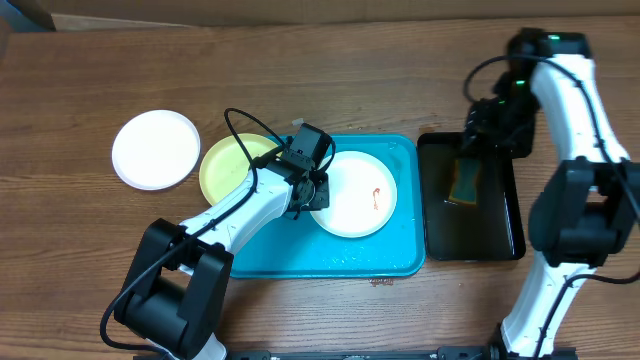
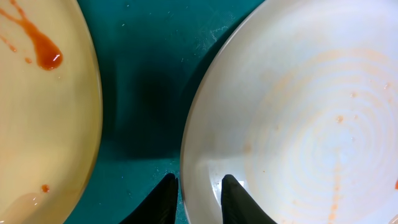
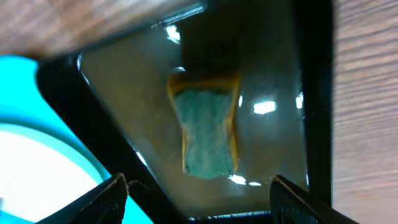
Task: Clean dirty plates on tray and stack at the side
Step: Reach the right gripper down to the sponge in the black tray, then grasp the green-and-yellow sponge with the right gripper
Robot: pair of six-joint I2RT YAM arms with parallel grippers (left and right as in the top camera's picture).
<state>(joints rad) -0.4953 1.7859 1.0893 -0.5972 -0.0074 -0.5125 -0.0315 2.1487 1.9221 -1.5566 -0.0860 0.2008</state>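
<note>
Left pincer (image 2: 200, 202) first: on its wrist camera the two dark fingertips stand a little apart, astride the near rim of the round white plastic plate (image 2: 298, 124). One tip is over the large turquoise-blue rectangular plastic tray (image 2: 143, 62) and the other is over the plate's inner slope. Whether they already pinch that rim I cannot tell. The plate lies flat in the tray, right of centre as I see it from overhead, with faint orange streaks across it and a small red sauce mark (image 1: 377, 195) near its middle.

Just beside it, with a strip of bare tray between, lies the round pale yellow-green plate (image 2: 43, 124), carrying a thick orange-red blob (image 2: 48, 57) and some smaller spots. From overhead it sits at the tray's left end. A second round white plate (image 1: 155, 149) rests on the brown wooden bench (image 1: 350, 70), off the tray and near the yellow-green one.

Right pincer (image 3: 202, 199) — fingers spread wide, holding nothing — hangs over the narrow glossy black tray (image 3: 314, 93), which sits on the bench just beside the turquoise one. A rectangular sponge (image 3: 205, 130), yellow with a green scouring face, lies in the black tray ahead of those open fingers.
</note>
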